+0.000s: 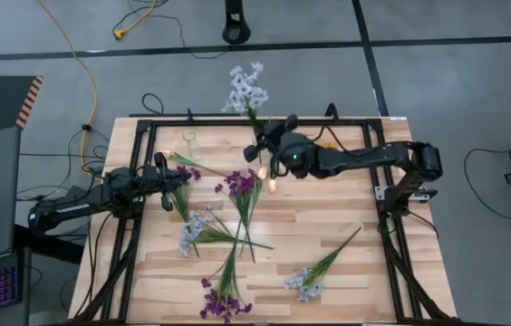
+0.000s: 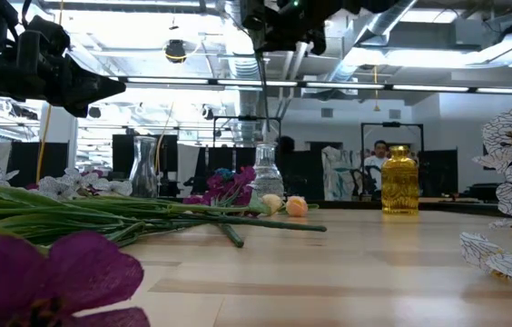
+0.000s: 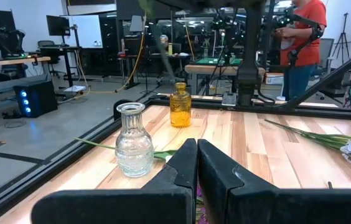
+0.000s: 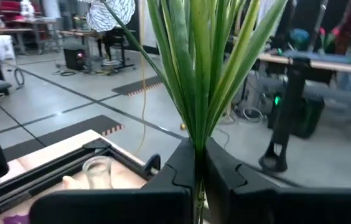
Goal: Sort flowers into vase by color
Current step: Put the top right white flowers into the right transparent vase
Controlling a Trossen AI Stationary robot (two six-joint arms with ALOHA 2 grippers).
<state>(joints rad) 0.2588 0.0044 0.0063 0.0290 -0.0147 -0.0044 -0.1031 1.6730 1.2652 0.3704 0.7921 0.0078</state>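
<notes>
While we hover: right hand [image 4: 197,177] clamps pale sprig [image 1: 245,91]; left hand [image 3: 196,165] shut, empty.
Around: clear vase [image 3: 131,139], amber bottle [image 3: 180,105].
Surface [image 1: 346,208]: sprigs scattered.

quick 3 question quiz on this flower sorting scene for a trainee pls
1. Which flower does the right hand grip?
a) a purple sprig
b) the pale blue-white sprig
c) a peach bud sprig
2. True or false: the left hand is shut.
3. Fill in: in the left wrist view, the other vase beyond the clear vase is ___ coloured.

Key: 1 b; 2 true; 3 amber.
</notes>
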